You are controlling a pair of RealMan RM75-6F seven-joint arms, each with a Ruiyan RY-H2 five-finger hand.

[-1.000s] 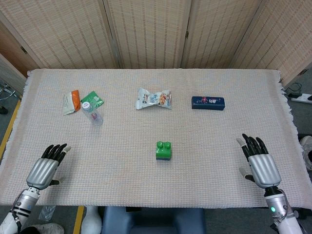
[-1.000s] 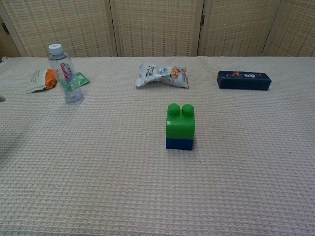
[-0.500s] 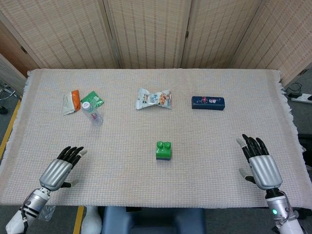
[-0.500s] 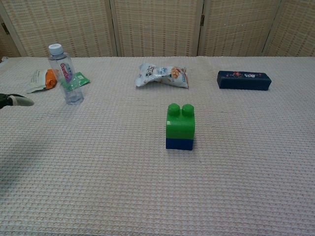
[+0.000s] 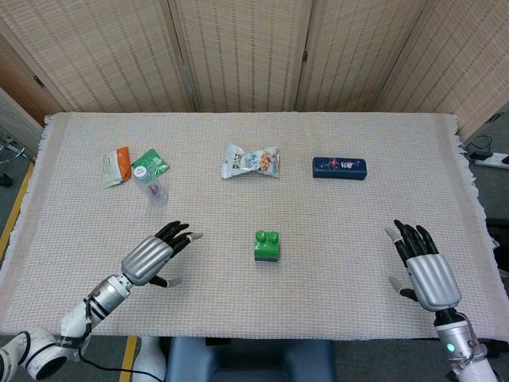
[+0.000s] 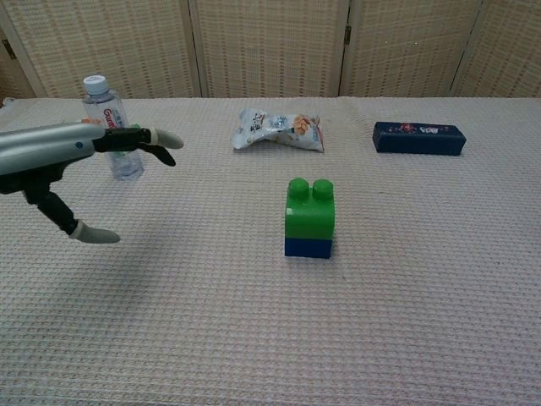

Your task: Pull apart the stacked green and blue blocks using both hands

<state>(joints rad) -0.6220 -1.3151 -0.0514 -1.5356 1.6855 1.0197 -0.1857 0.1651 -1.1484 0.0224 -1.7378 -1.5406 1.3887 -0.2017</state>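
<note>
A green block with two studs sits stacked on a thinner blue block near the middle of the table. My left hand hovers open to the left of the stack, fingers stretched toward it, a clear gap between them. My right hand rests open near the right front of the table, far from the stack; only the head view shows it.
A water bottle stands at the back left beside orange and green packets. A snack bag lies behind the stack. A dark blue box lies at the back right. A woven cloth covers the table.
My left hand has swung in from the table's left front edge toward the stack, entering the chest view. The right hand has barely moved. The blocks are still.
</note>
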